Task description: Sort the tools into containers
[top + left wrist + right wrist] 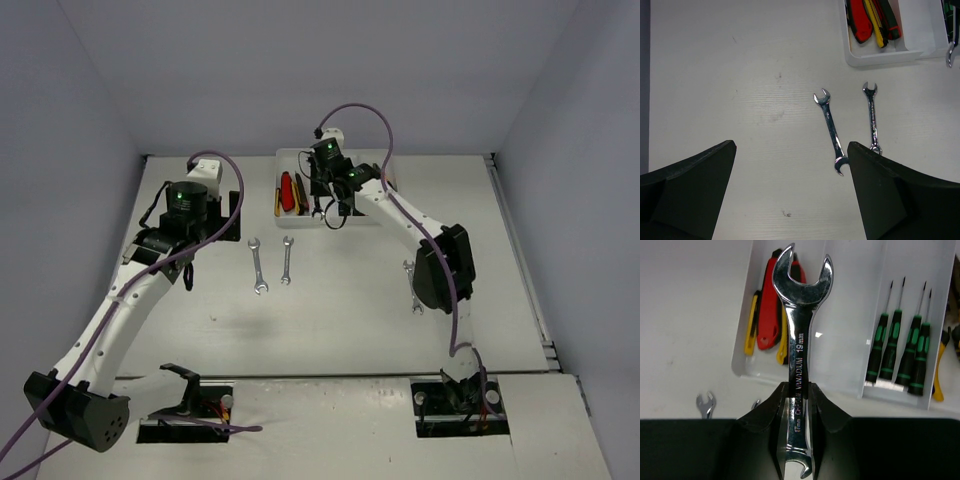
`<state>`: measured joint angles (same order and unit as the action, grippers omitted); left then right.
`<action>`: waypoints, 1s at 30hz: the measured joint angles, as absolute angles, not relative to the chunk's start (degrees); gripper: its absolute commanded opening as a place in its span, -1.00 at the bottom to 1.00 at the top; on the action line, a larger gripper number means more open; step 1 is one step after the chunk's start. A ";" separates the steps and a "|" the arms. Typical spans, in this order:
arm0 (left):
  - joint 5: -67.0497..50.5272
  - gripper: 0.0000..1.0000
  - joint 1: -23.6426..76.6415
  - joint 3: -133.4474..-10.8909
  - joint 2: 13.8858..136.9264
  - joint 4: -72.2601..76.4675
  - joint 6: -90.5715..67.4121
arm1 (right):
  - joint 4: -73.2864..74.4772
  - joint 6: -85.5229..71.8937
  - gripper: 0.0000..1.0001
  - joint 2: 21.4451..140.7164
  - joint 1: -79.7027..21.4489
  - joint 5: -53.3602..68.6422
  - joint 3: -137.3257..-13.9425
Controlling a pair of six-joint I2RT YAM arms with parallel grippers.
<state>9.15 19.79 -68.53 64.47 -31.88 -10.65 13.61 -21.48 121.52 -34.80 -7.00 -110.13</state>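
Right tool [799, 390] clamps a wrench [801, 310] over the tray [835, 383]; left tool [791, 147] gapes; more wrenches [259, 265] lie outside it.

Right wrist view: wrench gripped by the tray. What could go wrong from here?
The right fingers pinch the wrench near its middle, but it might pivot or slip. Released off-line, it could land across a tray wall or among the red cutters instead of the bare slot.
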 measured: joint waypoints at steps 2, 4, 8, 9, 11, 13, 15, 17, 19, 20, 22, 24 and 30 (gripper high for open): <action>9.15 0.82 19.79 -68.53 64.48 -31.88 -10.63 | 13.22 -20.77 -1.00 126.72 -33.12 -6.99 -114.82; 9.15 0.82 19.79 -68.53 64.50 -31.88 -10.63 | 13.58 -20.41 -1.00 131.30 -31.55 -6.89 -118.33; 9.03 0.82 19.79 -68.53 64.60 -31.88 -10.63 | 14.61 -19.89 -1.00 139.10 -29.26 -6.63 -123.87; 8.92 0.82 19.79 -68.53 64.63 -31.88 -10.63 | 14.85 -19.80 -0.99 140.89 -28.79 -6.61 -125.57; 8.72 0.82 19.79 -68.53 64.76 -31.88 -10.63 | 14.73 -19.40 -0.94 144.30 -28.11 -6.57 -129.08; 8.56 0.82 19.79 -68.53 64.92 -31.88 -10.63 | 14.81 -19.08 -0.80 146.73 -27.84 -6.32 -131.67; 8.41 0.82 19.79 -68.53 65.05 -31.90 -10.63 | 14.59 -18.74 -0.70 148.47 -27.83 -5.96 -133.60; 8.38 0.82 19.79 -68.53 65.10 -31.90 -10.63 | 14.30 -18.29 -0.51 149.10 -27.83 -5.75 -134.37; 8.37 0.82 19.79 -68.53 65.10 -31.88 -10.63 | 14.05 -17.93 -0.25 149.16 -27.83 -5.79 -134.65; 8.36 0.82 19.79 -68.53 65.10 -31.88 -10.63 | 13.74 -17.82 -0.15 149.16 -27.84 -5.83 -134.79; 8.37 0.82 19.79 -68.53 65.10 -31.89 -10.63 | 12.98 -17.56 -0.02 149.16 -27.85 -5.89 -135.39; 8.38 0.82 19.79 -68.53 65.10 -31.88 -10.63 | 12.04 -17.33 0.00 149.16 -27.81 -6.22 -135.70; 8.05 0.82 19.79 -68.53 65.10 -31.88 -10.63 | 10.93 -15.17 0.00 145.30 -27.77 -7.35 -129.43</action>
<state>8.05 19.79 -68.53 65.10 -31.88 -10.63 10.93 -15.17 145.30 -27.77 -7.35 -129.43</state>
